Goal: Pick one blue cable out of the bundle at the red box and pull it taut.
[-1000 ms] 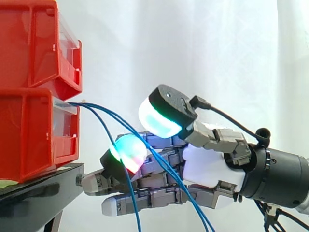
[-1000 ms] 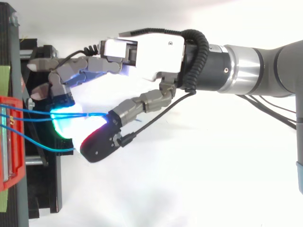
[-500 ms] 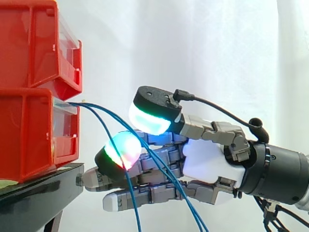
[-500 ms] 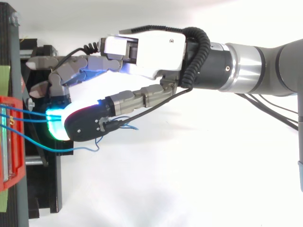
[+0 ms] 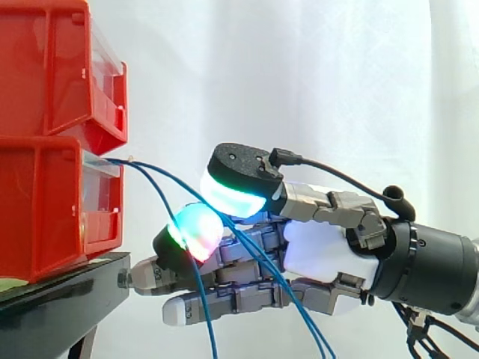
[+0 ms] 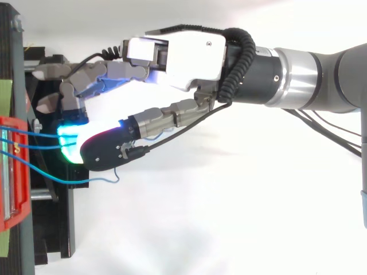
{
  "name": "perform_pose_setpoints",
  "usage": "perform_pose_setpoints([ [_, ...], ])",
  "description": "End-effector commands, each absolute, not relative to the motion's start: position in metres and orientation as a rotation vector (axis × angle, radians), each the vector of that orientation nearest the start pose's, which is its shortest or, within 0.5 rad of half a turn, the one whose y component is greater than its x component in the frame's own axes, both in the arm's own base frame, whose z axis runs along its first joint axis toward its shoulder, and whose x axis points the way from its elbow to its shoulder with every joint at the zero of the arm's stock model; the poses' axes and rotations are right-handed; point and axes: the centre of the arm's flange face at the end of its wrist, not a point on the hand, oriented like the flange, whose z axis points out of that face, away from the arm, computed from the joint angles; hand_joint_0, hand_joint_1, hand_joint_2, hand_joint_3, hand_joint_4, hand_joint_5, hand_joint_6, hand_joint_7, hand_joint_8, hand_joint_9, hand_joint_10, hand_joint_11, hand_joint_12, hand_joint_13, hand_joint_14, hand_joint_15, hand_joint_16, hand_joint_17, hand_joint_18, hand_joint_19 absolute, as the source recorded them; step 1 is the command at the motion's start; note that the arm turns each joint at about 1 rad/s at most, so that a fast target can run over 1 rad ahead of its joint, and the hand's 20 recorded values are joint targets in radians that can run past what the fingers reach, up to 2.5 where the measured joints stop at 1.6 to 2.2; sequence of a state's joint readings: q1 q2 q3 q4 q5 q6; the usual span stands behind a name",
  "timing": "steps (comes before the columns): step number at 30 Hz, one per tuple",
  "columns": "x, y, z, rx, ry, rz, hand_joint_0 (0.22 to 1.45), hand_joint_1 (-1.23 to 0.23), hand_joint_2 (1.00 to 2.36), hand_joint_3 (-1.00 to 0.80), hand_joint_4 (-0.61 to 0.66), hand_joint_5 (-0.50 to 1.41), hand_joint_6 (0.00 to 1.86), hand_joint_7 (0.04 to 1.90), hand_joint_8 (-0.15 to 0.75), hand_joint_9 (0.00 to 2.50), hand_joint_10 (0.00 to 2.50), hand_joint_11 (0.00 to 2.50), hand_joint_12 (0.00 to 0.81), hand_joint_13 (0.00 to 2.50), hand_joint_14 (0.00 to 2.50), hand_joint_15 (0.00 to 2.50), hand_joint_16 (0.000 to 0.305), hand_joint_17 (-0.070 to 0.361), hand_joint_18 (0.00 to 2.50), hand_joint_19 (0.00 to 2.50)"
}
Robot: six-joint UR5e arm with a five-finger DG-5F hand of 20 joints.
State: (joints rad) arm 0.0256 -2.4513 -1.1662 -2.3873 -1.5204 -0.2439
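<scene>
Several thin blue cables (image 5: 142,165) come out of the front of the lower red bin (image 5: 45,202) and droop to the right and down. In the top view the blue cables (image 6: 40,147) run from the red bin (image 6: 11,172) into the glowing pads. My hand (image 5: 322,258) reaches in from the right, just in front of the bin. Its thumb pad (image 5: 232,196), glowing green and white, lies over a cable, and a finger pad (image 5: 196,228) glowing green and red presses from below. Two blue cables run between them; the other hangs loose past the hand.
A second red bin (image 5: 52,75) is stacked on the lower one. Both stand on a black stand (image 5: 60,288) whose edge lies just beside my lower fingertips. A white curtain hangs behind.
The thumb has swung down and toward the bin, closing over the cables against the finger pad. Since half a second ago the hand has barely shifted.
</scene>
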Motion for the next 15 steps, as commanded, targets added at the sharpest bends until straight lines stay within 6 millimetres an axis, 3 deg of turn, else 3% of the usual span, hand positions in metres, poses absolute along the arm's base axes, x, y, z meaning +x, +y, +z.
perform_pose_setpoints([
  [1,0.8021,-0.1195,0.1844,0.869,1.071,1.115,0.63,-0.67,1.02,-0.12,0.42,-0.05,0.50,1.23,0.323,0.74,0.00,0.10,0.364,0.30,0.00,0.00,0.058,0.131,0.41,0.21],
  [15,0.8022,-0.1195,0.1846,0.864,1.071,1.110,0.62,-0.84,1.02,-0.16,0.31,-0.08,0.53,1.29,0.323,0.66,0.00,0.15,0.367,0.27,0.00,0.00,0.058,0.130,0.41,0.20],
])
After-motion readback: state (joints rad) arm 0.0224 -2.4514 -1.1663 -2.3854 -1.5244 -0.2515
